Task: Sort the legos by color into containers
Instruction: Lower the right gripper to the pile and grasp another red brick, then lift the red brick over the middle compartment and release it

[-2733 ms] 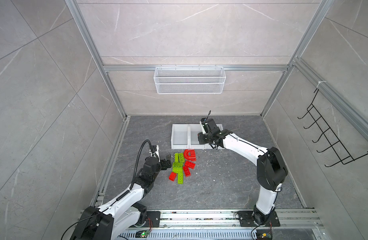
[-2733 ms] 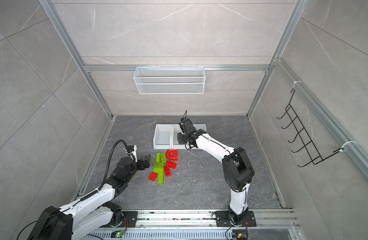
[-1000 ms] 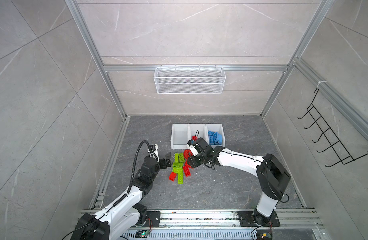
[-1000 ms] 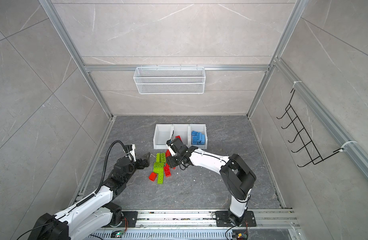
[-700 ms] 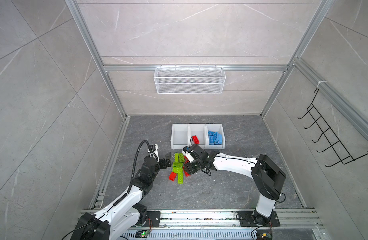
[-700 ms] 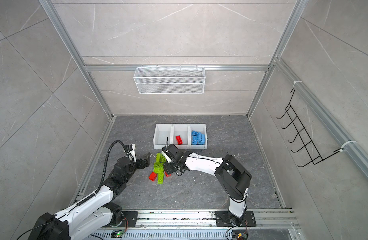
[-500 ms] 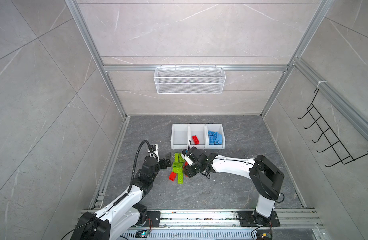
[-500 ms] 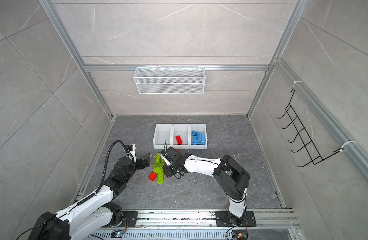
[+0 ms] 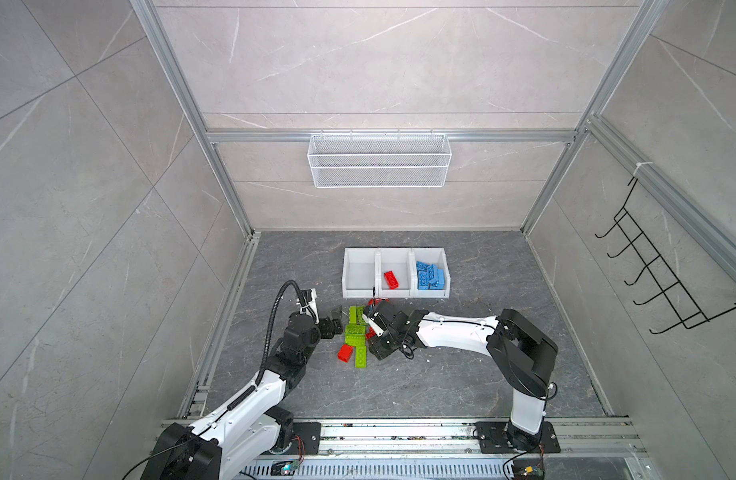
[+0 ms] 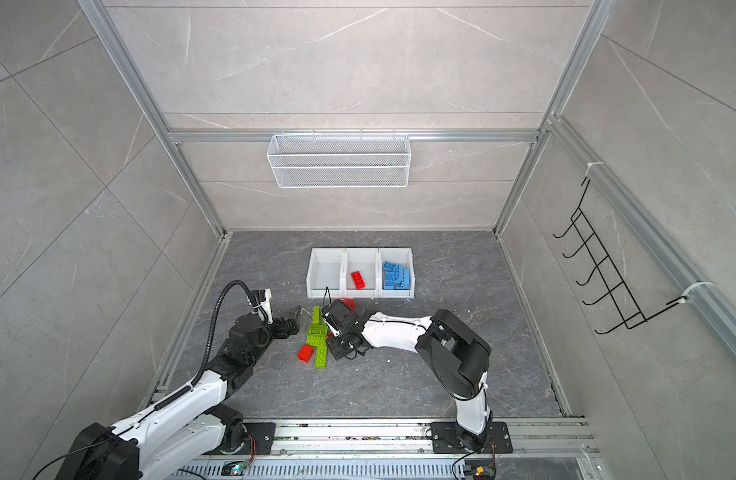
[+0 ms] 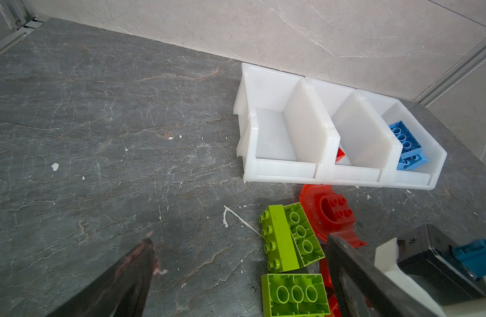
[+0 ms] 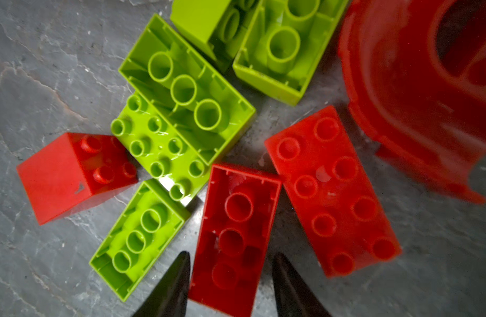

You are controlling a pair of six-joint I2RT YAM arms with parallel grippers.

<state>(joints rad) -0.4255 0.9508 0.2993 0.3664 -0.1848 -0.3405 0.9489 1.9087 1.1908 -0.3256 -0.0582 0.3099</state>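
Observation:
Red and lime green legos (image 9: 355,330) lie in a loose pile in front of the three white containers (image 9: 360,291). My right gripper (image 12: 230,254) is low over the pile, its fingers either side of an upside-down red brick (image 12: 236,214), with a gap still showing on one side. Beside it lie a studs-up red brick (image 12: 332,189) and the red arch piece (image 12: 417,82). The middle container holds one red brick (image 9: 391,279); the right one holds blue bricks (image 9: 429,276); the left one is empty. My left gripper (image 11: 239,239) stands wide open at the pile's left edge, holding nothing.
A white wire mesh basket (image 9: 378,160) hangs on the back wall. A black hook rack (image 9: 648,270) is on the right wall. Aluminium rails (image 9: 229,307) border the grey floor. White specks litter the floor around the pile.
My right arm has swung back from the containers, leaving a red brick in the middle one, and come down onto the pile with its jaws narrowing. The left arm has stayed put.

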